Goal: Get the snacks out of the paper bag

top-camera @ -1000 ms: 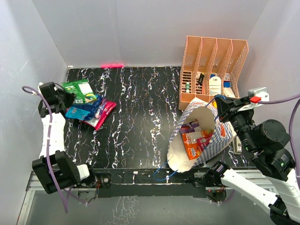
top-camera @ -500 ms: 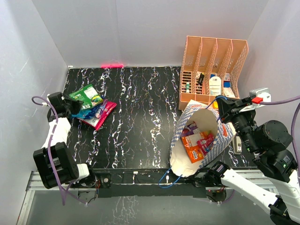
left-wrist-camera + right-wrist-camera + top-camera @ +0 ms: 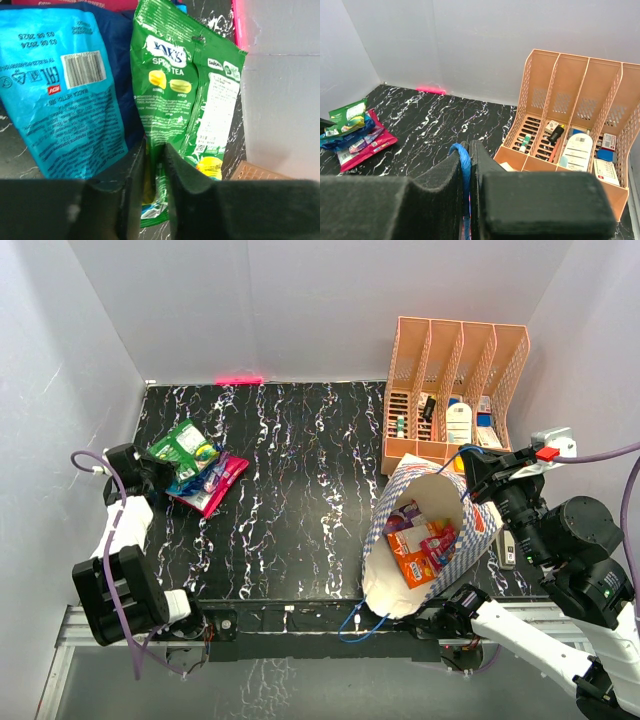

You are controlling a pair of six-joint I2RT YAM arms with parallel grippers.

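The left claw [image 3: 156, 167] is starting to open on the lower edge of the green packet [image 3: 170, 95], with the foil loose in its grip. That packet sits by the left edge of the table [image 3: 300, 490], in the far half. It tilts up from the claw and overlaps the blue packet [image 3: 60, 85] just beside it. The blue packet lies back side up with its barcode showing. Under it the magenta packet [image 3: 218, 483] lies flat on the table, poking out toward the middle. These three are out of the bag, bunched together and touching.

The right claw [image 3: 468, 152] is pressed together on the blue cord [image 3: 464, 165] of the bag [image 3: 380, 565], and the cord runs up through its grip. The bag stands near the right end of the near edge. It is tipped so that its mouth opens up and to the left, with its far rim high under the claw. Its cream inside shows, and the checkered outside faces the right edge. Snacks lie within: orange packets [image 3: 415, 558] in the middle, a purple packet [image 3: 408, 512] beyond them toward the far rim, and a pink packet [image 3: 446, 534] on the right side. The second cord [image 3: 350, 618] droops from the near rim over the near edge of the table.

The organizer [image 3: 455, 350] stands in the far right corner, just behind the bag, with small bottles and boxes in its slots. A pink strip [image 3: 238, 380] lies along the far edge, left of the middle.
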